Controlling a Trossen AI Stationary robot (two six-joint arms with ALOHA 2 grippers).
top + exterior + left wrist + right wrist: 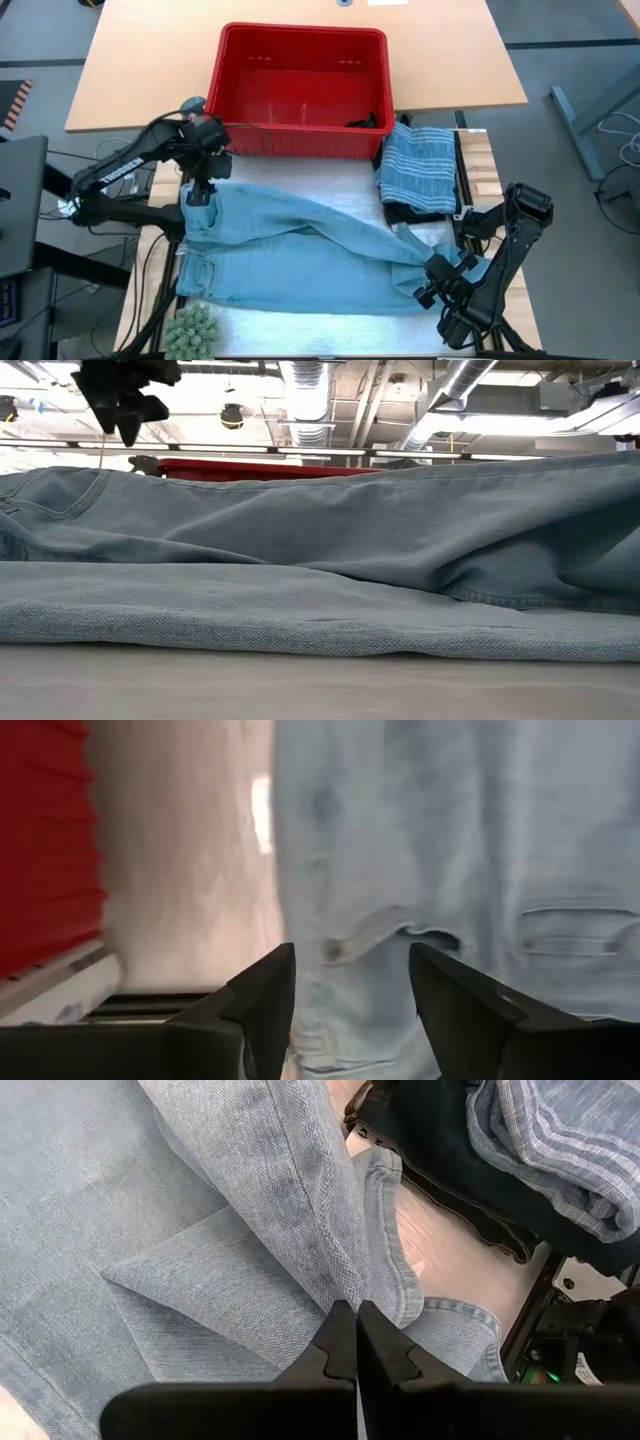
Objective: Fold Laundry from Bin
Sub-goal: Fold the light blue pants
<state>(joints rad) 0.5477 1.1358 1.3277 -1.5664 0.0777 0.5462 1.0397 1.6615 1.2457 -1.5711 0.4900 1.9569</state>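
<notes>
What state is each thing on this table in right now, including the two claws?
light blue jeans: spread flat, legs partly overlapped.
striped garment: folded, stacked on a dark garment.
red bin: upright, nearly empty, one dark item in its corner.
left gripper: open, above the jeans' waistband.
right gripper: shut, at the jeans' leg end.

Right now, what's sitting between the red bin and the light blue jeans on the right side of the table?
In the high view, a folded striped garment on a dark one lies between bin and jeans.
</notes>
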